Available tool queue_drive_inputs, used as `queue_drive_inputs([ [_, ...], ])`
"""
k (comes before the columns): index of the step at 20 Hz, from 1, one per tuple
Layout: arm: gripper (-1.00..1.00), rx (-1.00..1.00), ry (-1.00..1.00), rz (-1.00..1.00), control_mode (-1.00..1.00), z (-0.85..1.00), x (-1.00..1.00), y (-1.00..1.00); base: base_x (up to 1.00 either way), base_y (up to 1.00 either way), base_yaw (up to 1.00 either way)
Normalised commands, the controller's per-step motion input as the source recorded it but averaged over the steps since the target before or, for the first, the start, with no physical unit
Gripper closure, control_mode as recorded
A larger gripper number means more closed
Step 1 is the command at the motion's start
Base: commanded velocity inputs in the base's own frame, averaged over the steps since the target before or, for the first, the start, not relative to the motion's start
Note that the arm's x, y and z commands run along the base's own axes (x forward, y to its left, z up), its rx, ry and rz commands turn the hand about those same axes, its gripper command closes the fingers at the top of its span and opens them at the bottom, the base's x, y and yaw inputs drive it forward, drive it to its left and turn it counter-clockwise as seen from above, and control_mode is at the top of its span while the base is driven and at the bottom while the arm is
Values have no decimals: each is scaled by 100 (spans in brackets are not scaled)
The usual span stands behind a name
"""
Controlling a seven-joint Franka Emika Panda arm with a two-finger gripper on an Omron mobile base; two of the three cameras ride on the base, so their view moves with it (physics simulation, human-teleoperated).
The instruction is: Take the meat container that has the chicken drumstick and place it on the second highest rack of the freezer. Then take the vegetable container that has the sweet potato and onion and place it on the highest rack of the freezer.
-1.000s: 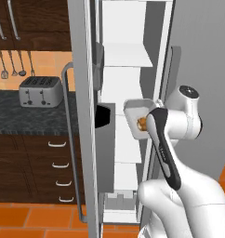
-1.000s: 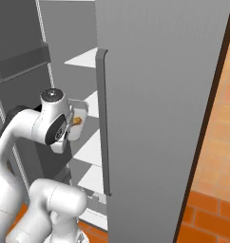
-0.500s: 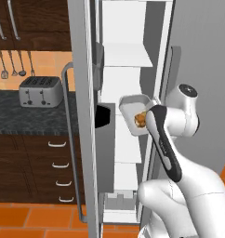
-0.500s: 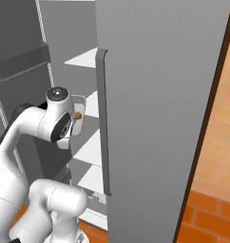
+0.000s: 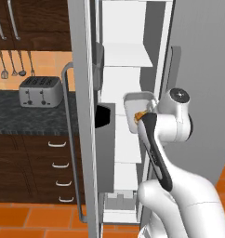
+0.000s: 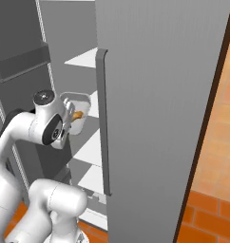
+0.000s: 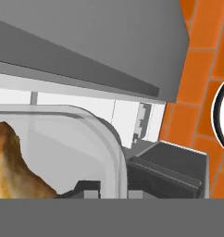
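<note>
Toaster sits on the dark bench at far left of the left base view, utensils hanging on the wall above it, dark drawers with light handles below. Next rightward the freezer door edge with its long grey bar handle, then the open white inside with stacked shelves. Highest rack bare; second highest rack sits lower, below the tray. Meat container, a pale rounded tray, is held up in the freezer opening between those two shelves, touching neither that I can see, tilted. Chicken drumstick shows as a small orange lump at the tray's near edge, right by the wrist. Gripper mostly hidden behind the tray and the arm; fingers clamped on the container rim.

Right base view: arm at left, meat container just ahead of the wrist with drumstick inside, shelves behind, big grey freezer door with handle at right, orange tile floor beyond.

Hand view: drumstick at lower left inside the clear tray rim, grey freezer wall above, orange tiles at right
</note>
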Motion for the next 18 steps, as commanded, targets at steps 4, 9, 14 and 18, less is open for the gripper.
queue_drive_inputs([
  [4,100,0,1,-5,-100,4,22,0,0,0,0],
  [9,100,0,0,0,-100,1,29,0,0,0,0],
  [14,100,0,1,0,-100,1,28,0,0,0,0],
  [18,100,0,0,0,-100,0,36,0,0,0,0],
])
